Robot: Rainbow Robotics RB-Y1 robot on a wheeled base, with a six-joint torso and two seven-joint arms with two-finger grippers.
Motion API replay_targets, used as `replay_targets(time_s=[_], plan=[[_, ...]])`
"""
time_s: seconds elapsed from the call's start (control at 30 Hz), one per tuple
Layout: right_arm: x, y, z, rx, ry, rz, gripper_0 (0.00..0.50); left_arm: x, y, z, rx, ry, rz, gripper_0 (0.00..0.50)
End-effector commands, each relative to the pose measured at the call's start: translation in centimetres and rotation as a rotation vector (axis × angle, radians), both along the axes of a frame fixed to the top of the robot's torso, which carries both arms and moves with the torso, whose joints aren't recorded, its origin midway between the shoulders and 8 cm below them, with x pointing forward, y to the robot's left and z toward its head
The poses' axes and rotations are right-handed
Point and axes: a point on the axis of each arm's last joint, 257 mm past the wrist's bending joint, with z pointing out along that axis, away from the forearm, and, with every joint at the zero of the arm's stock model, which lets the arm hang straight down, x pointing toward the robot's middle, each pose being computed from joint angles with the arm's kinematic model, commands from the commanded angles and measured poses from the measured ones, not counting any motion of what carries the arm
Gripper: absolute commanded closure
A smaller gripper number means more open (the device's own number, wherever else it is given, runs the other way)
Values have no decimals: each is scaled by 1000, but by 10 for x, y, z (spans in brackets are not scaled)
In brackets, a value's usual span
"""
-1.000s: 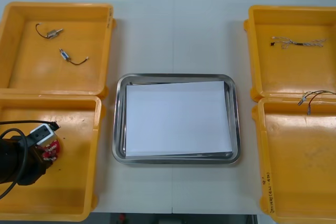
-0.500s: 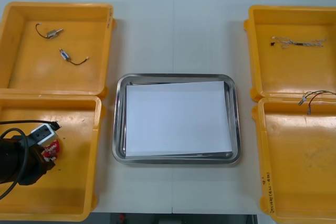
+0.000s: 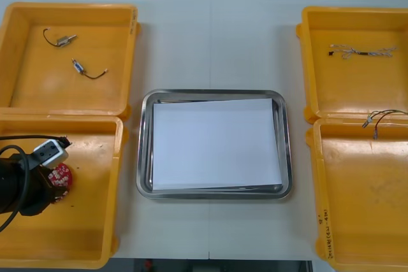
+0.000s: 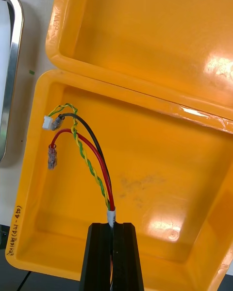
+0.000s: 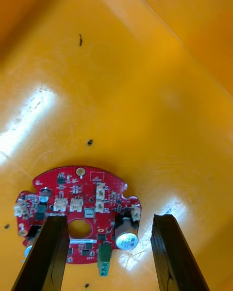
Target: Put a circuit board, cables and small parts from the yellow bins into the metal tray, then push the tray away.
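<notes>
Bench: a light bench (image 3: pixel 210 36) carries two yellow bins at each side edge and the metal tray (image 3: pixel 145 144) at its middle. The tray is lined with a white sheet (image 3: pixel 217 144), and nothing has been put in it yet.
Circuit board: the round red circuit board (image 5: pixel 80 208) lies flat on the floor of the near-left bin (image 3: pixel 89 221), at the bench's near left corner.
Left gripper: the left gripper (image 5: pixel 109 220) is held low over the board. Its fingers (image 5: pixel 48 252) are spread with the board's nearer part between them, and they are not closed on it.
Board handling: it is judged light, stiff and fragile. The silver cylinder (image 5: pixel 127 235) and the white connectors could be knocked, so the bare rim is best pinched edge to edge. The smooth bin floor may let it slide.
Right gripper: the right gripper (image 4: pixel 111 225) is held over the near-right bin (image 4: pixel 160 184), its fingers pressed together on the end of the red and yellow cable (image 4: pixel 92 160).
Cable handling: it is judged light and limp, and its free plugs would be expected to dangle.
Writing: handwritten marks (image 4: pixel 12 228) are seen on that bin's rim but cannot be made out. The board's print is too small to be read.
</notes>
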Motion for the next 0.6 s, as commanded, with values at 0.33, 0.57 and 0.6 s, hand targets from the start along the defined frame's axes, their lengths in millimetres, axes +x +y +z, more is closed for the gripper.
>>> replay_targets(time_s=[0.33, 0.57, 0.6], plan=[[4, -8, 10, -48, -18, -7, 500, -18, 15, 8, 39, -15, -39, 0], [4, -8, 10, -45, -18, -8, 500, -21, 18, 7, 48, -23, -58, 0], [4, -8, 10, -46, -19, -7, 500, -20, 18, 8, 48, -27, -62, 0]])
